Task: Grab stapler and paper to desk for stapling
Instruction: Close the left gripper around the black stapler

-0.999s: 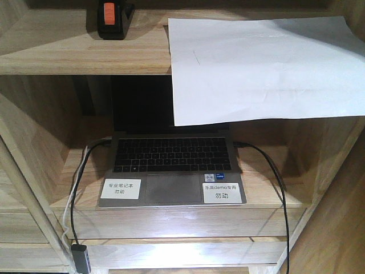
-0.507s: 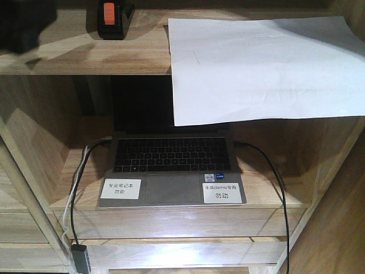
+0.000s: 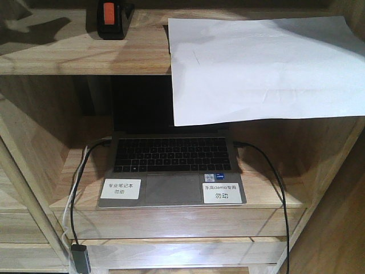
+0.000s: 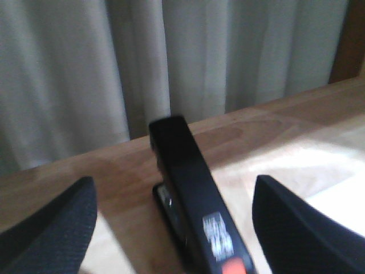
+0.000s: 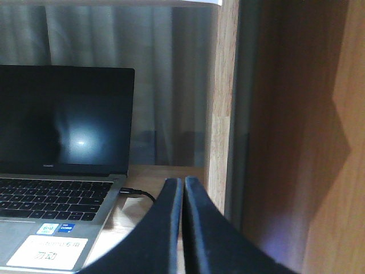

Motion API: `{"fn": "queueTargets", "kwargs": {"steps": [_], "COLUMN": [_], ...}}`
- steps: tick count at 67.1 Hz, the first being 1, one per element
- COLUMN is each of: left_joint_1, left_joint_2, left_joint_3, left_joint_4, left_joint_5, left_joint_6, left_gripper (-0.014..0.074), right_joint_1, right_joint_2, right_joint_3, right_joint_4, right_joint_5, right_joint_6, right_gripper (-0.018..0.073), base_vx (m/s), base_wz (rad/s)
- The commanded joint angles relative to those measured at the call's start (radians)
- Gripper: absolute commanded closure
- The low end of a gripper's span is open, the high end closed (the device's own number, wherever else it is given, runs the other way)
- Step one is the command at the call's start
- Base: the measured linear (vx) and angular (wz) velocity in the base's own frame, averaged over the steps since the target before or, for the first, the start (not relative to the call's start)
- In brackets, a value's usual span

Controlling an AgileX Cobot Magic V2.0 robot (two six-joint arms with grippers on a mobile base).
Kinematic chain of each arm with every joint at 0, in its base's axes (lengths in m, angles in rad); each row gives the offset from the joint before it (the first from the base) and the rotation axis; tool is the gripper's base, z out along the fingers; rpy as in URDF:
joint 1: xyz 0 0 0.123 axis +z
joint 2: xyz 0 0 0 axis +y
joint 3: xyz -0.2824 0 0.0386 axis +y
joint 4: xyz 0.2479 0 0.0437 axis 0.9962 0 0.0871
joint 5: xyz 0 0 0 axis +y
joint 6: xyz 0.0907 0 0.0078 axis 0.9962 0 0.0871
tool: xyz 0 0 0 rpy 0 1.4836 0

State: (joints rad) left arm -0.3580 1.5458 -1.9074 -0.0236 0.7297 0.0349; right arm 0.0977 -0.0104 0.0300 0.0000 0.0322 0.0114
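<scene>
The black stapler [image 3: 110, 20] with its orange-red patch stands on the top shelf [image 3: 68, 51] at the left. In the left wrist view the stapler [image 4: 194, 211] lies lengthwise between the two black fingers [image 4: 51, 228] of my left gripper [image 4: 174, 188], which is open, with a gap on each side. The white paper [image 3: 256, 68] lies on the same shelf to the right, its front part hanging over the edge. My right gripper [image 5: 183, 181] is shut on nothing, low beside the laptop [image 5: 57, 142]. The desk is out of view.
An open laptop [image 3: 171, 165] with two white labels sits on the lower shelf, with cables [image 3: 274, 171] on both sides. A wooden shelf post [image 5: 219, 114] stands just right of my right gripper. Grey curtain [image 4: 114, 68] hangs behind the top shelf.
A dark shape at the top left corner half a second ago has left the front view; only a shadow lies on the shelf there now. Stapler and paper have not moved.
</scene>
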Motion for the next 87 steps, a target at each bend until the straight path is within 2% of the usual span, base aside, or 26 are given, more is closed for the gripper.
{"fn": "queueTargets", "kwargs": {"steps": [1,22,39,48,60,72,87], "left_joint_1": [-0.009,-0.009,-0.047,-0.047,-0.047,-0.047,-0.047], "left_joint_2": [0.013,0.142,0.153,0.172,0.192,0.219,0.243], "left_joint_3": [-0.104,-0.264,-0.276,-0.276,-0.276,-0.276,-0.276], "left_joint_4": [-0.009,-0.009,-0.007,-0.004,0.012,0.102,0.093], "left_joint_5": [-0.008,0.093,0.067,0.068,0.072,0.100,0.100], "left_joint_6": [-0.035,-0.058,-0.058,-0.060,-0.104,-0.190,-0.196], "left_gripper": [0.0050,0.0050,0.0050,0.0050,0.0050,0.0050,0.0061], "right_joint_1": [0.000,0.000,0.000,0.000,0.000,0.000,0.000], "right_joint_2": [-0.008,-0.008,-0.008,-0.008,-0.008,-0.008,-0.008], "right_joint_3": [0.021,0.021,0.021,0.021,0.021,0.021,0.021], "right_joint_4": [-0.007,-0.007,-0.007,-0.007,-0.007,-0.007,-0.007], "right_joint_5": [-0.074,-0.074,-0.074,-0.074,-0.074,-0.074,-0.074], "right_joint_6": [-0.011,-0.011,-0.011,-0.011,-0.011,-0.011,-0.011], "right_gripper": [0.0568,0.0568,0.0568,0.0568,0.0568,0.0568,0.0568], "base_vx": [0.00,0.00,0.00,0.00,0.00,0.00,0.00], "base_wz": [0.00,0.00,0.00,0.00,0.00,0.00,0.00]}}
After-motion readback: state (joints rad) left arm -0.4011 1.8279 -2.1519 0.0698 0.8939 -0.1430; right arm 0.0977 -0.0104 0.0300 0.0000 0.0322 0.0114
